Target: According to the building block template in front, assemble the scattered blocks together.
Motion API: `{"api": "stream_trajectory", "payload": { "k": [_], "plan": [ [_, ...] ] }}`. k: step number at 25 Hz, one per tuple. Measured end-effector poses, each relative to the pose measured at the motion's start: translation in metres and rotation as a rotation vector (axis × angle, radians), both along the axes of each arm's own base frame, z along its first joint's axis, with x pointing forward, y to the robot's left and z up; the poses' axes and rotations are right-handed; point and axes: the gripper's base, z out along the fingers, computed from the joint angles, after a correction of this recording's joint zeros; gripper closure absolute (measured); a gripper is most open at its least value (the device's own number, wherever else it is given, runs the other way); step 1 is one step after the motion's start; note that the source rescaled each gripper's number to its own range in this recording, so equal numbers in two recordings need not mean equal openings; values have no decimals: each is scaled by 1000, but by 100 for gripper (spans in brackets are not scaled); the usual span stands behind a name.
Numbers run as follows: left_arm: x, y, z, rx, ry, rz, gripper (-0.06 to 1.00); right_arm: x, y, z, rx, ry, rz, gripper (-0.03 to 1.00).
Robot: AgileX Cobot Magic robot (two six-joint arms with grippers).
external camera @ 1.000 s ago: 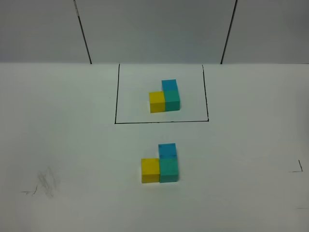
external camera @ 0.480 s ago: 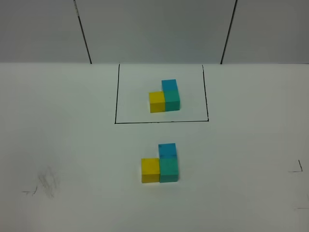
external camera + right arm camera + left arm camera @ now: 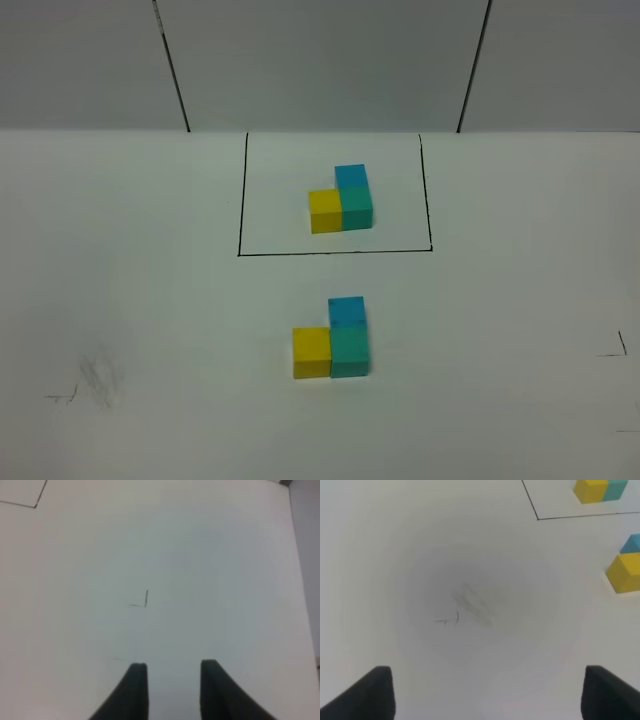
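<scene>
So the scattered blocks (image 3: pixel 332 340) aren't really scattered right now: the yellow cube (image 3: pixel 311 352) sits touching the teal cube (image 3: pixel 349 353), with the blue cube (image 3: pixel 346 310) right behind the teal one. That looks like the same layout as the building block template (image 3: pixel 340 200), which sits farther back inside its black drawn rectangle (image 3: pixel 241 200). To me the build looks done.

Neither arm shows up in the high view. The left gripper (image 3: pixel 485 690) has its jaws spread wide with nothing between them, hanging over a bare patch of table (image 3: pixel 150 300) with a grey smudge (image 3: pixel 475 602), the near set of blocks off to its side. The right gripper (image 3: pixel 172 687) has its jaws set narrow with a small gap, holding nothing, above a little pencil corner mark (image 3: pixel 142 600) well away from the blocks.

What could go wrong from here? Mostly a needless extra touch. The blue cube only rests behind the teal one, so a nudge from a passing jaw could knock it away or twist it. A sideways push could also split yellow from teal. If anything moves, I'd say keep it clear of the blocks.
</scene>
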Motion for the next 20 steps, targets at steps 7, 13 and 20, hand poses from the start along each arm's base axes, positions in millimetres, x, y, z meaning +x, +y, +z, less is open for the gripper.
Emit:
{"api": "stream_trajectory", "payload": {
  "k": [7, 13, 20],
  "plan": [
    [0, 0, 0, 0, 0, 0, 19, -38, 8, -33, 81, -246, 44, 95],
    [0, 0, 0, 0, 0, 0, 19, -38, 2, -54, 53, -207, -15, 95],
    [0, 0, 0, 5, -1, -3, 19, -33, -3, -70, 132, -145, -127, 95]
  ]
}}
